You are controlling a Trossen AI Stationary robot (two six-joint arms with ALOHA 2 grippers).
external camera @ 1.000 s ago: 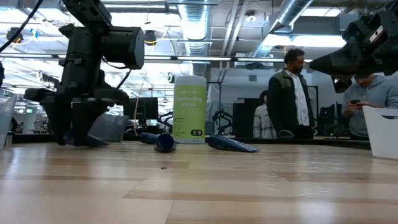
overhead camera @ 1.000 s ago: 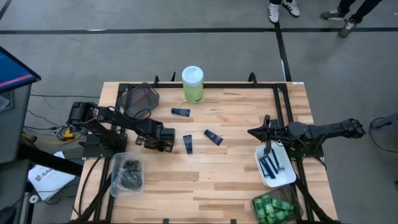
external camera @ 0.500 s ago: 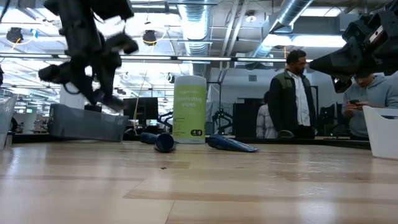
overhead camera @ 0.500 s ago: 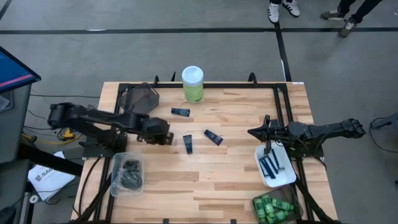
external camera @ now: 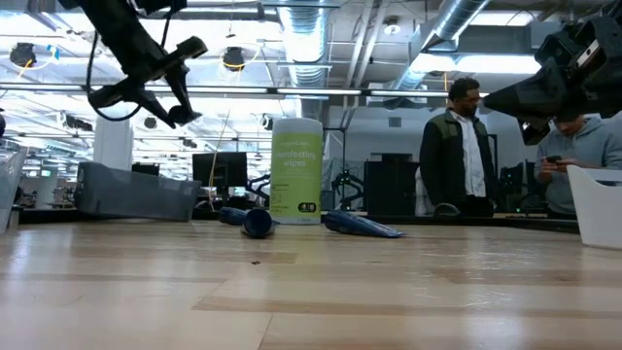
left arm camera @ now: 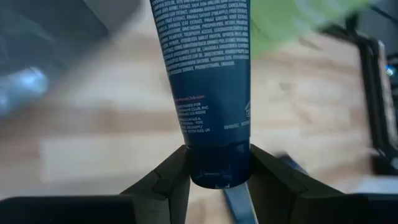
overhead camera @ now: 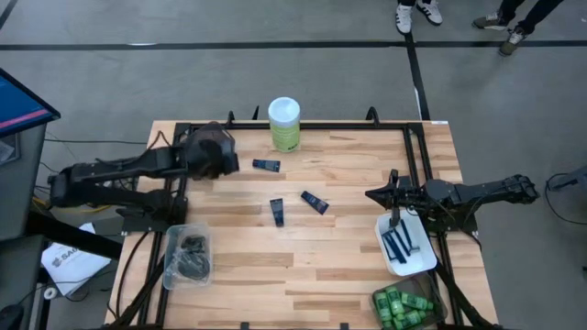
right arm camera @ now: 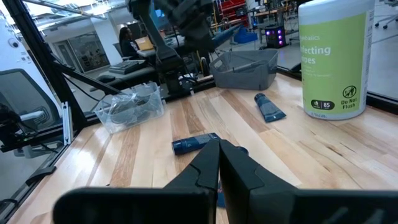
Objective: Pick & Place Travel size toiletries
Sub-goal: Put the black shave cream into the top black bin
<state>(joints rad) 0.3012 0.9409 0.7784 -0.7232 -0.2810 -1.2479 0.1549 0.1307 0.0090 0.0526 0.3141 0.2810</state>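
1. Gripping a dark navy plastic tube (left arm camera: pixel 205 87) by its cap, left gripper (left arm camera: pixel 214 171) hangs over the grey bin (overhead camera: pixel 209 147) at the table's (overhead camera: pixel 348 266) far-left corner.
2. Right gripper (right arm camera: pixel 219 163) pinched closed, empty, above the white tray (overhead camera: pixel 408 252) near the right edge.

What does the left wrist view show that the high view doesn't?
Only the left wrist view shows the left gripper shut on a navy tube, small print on its side. Only the high view shows the white tray of razors, the green bottles and the waiting right gripper. Both show the wooden table.
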